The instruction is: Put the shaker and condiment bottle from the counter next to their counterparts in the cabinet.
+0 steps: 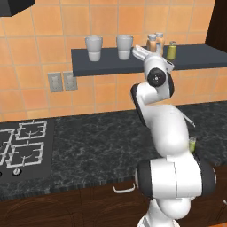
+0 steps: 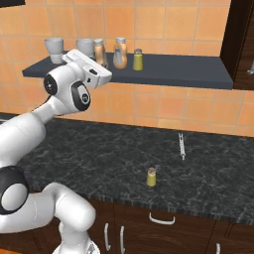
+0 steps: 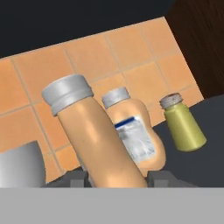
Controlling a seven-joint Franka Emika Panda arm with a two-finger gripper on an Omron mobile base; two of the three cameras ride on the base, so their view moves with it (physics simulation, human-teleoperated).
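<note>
One unreadable blue-white label (image 3: 135,139)

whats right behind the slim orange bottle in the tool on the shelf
In the hand view, the fat pale-orange bottle with a silver cap stands behind the condiment bottle, which covers its left side. A shaker stands to the right, orange tiles behind.

Two orange bottles (image 2: 99,52), two shakers (image 2: 138,59), two grey cups (image 1: 94,48), and one utensil (image 2: 182,146) on the worktop.
</note>
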